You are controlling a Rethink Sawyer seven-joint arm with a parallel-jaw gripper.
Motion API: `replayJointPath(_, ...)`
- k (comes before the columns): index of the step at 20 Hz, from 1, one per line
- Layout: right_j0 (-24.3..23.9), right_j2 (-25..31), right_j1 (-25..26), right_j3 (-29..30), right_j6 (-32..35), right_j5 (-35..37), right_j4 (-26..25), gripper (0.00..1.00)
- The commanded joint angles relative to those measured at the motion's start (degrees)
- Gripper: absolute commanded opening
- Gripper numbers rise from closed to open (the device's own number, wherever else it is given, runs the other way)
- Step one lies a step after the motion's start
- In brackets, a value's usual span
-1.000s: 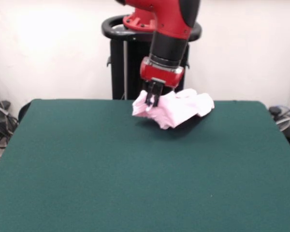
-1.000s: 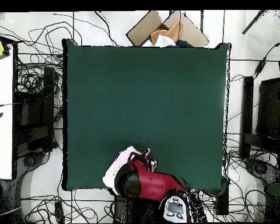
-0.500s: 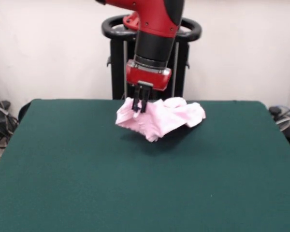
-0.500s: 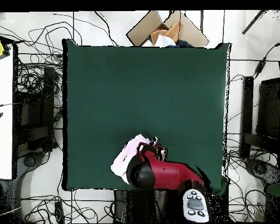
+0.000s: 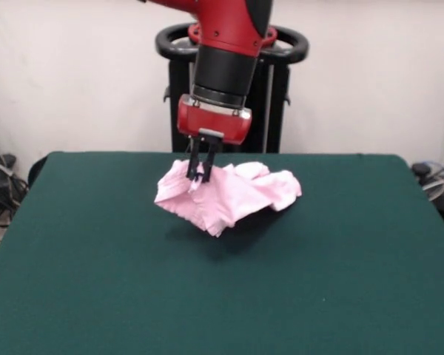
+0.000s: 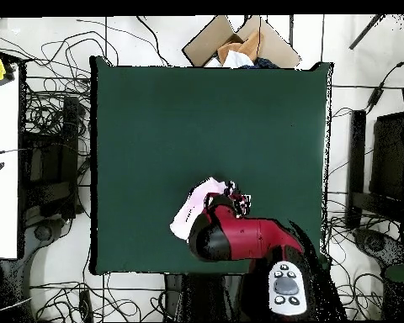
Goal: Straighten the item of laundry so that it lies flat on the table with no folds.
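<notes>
The end effector (image 5: 200, 174) points down at a slight tilt with its two dark fingers (image 5: 194, 164) drawn close together, pinching a raised fold of the pink pants (image 5: 226, 194) near their left end in the front view. Against the frames from a second and half a second before, it now sits farther from the pedestal side and more toward the middle of the tabletop (image 5: 222, 296), having carried the pants along with it. The pants hang bunched from the grip: the pinched end is lifted, a corner droops below it, and the other end trails right and seems to rest on the felt, though the front view does not settle exactly where fabric meets surface. They are still crumpled and folded over, not flat. In the overhead view the red arm (image 6: 239, 240) covers most of the pants (image 6: 195, 204), leaving a pale strip showing beside it, nearer the middle of the green tabletop (image 6: 209, 118) than the base edge. Beyond the far edge an open cardboard box (image 6: 239, 42) sits on the floor among cables.
</notes>
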Motion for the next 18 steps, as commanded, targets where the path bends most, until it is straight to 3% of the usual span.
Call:
replayJointPath(1, 5.23, -2.4, 2.53, -7.76, 2.4, -2.56, -3.53, 0.0)
replayJointPath(5, 9.61, -6.55, 5.27, -6.54, 5.97, -6.22, -2.01, 0.0)
replayJointPath(10, 12.78, -11.72, 16.05, -5.14, 8.48, -18.92, 1.89, 0.0)
replayJointPath(14, 14.58, -15.33, 22.01, -4.6, 7.77, -25.29, 5.19, 0.0)
replayJointPath(18, 13.05, -15.78, 28.04, -5.26, 6.29, -34.86, 7.69, 0.0)
